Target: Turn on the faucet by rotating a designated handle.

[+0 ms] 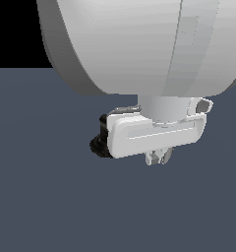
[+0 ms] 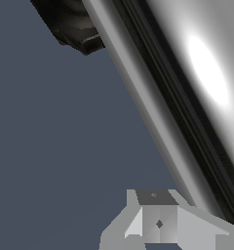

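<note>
Gripper [image 1: 158, 157], fingers nearly together (holding nothing visible), hangs beside the chrome handle [image 2: 187, 88]; a glancing push could slip off it.

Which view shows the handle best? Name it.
The wrist view: the chrome handle runs diagonally across it, close and unobstructed. In the exterior view the arm and gripper hide nearly all of it.

faucet [image 1: 98, 144] behind gripper [image 1: 158, 157], exterior view's left | handle [image 2: 187, 97] beside jaws
</note>
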Controlling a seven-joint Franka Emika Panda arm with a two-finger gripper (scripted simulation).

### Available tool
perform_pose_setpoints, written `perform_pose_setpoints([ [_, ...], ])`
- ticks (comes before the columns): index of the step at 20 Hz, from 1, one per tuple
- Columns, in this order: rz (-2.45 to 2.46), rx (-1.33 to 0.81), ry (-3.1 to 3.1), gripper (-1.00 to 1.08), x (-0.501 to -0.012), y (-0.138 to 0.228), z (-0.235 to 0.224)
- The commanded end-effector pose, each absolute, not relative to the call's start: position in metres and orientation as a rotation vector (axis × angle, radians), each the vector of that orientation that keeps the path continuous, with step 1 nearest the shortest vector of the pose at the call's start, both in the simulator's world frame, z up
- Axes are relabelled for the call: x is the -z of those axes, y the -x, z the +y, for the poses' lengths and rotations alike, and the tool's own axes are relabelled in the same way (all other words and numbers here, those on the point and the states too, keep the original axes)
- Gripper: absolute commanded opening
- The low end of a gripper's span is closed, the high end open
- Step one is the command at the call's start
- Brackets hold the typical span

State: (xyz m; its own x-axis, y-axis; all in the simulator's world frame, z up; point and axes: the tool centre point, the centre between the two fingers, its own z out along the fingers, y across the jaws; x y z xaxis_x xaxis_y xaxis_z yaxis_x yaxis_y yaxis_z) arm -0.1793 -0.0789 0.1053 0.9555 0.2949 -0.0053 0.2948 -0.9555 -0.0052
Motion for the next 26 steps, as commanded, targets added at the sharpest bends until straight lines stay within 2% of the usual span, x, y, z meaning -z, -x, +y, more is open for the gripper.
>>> perform_pose_setpoints([
  [1, -0.500, 0.000, 3.102, -1.00, -0.105, 0.169, -0.083],
  [11, -0.500, 0.000, 3.102, -1.00, -0.105, 0.153, -0.120],
  [13, -0.510, -0.004, 3.097, -1.00, -0.105, 0.156, -0.112],
  [26, -0.508, -0.003, 3.098, -1.00, -0.105, 0.113, -0.131],
])
